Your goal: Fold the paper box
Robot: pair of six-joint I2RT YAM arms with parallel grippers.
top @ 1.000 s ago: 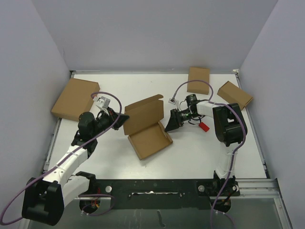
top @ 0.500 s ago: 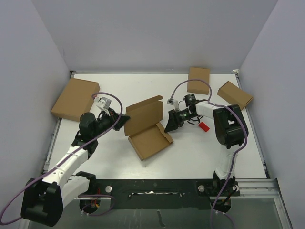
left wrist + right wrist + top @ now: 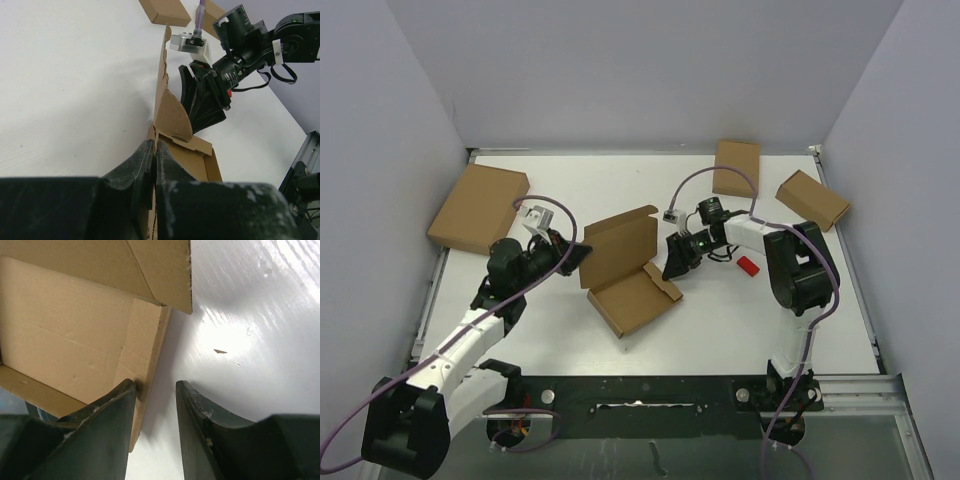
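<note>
Pinching the paper box at its left corner: left pincer closed on cardboard | box mid-counter, long axis near-left to far-right, lid raised along far edge, bare room nearside | right pincer jaws apart at box's right edge.

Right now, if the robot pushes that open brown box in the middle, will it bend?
Probably bendy: the paper box is thin cardboard, and its flap edges look wavy beside the left gripper. Likely light, since it's empty. The raised lid might flop where it hinges.
</note>
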